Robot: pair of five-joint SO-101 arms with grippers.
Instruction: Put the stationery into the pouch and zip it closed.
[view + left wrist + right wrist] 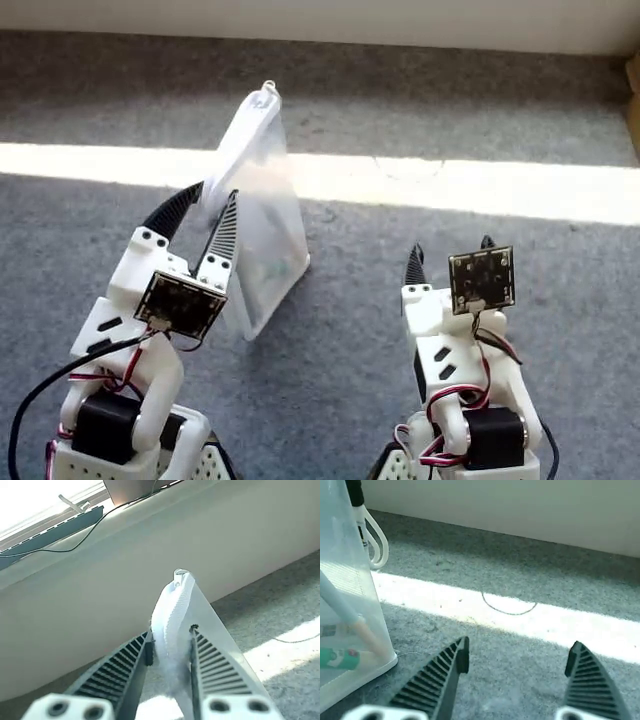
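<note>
Left gripper [171, 636]: I see its fingers clamped on the zip edge of the pouch [175, 602], holding it upright.
Pouch: it stands on the grey mat [350, 370] in front of my left arm, with the zip pull [268, 92] at its top far end.
Stationery [340, 657]: pens lie inside the clear pouch, near the bottom.
Right gripper [520, 647]: fingers spread apart, over the mat just beside the pouch.
</note>
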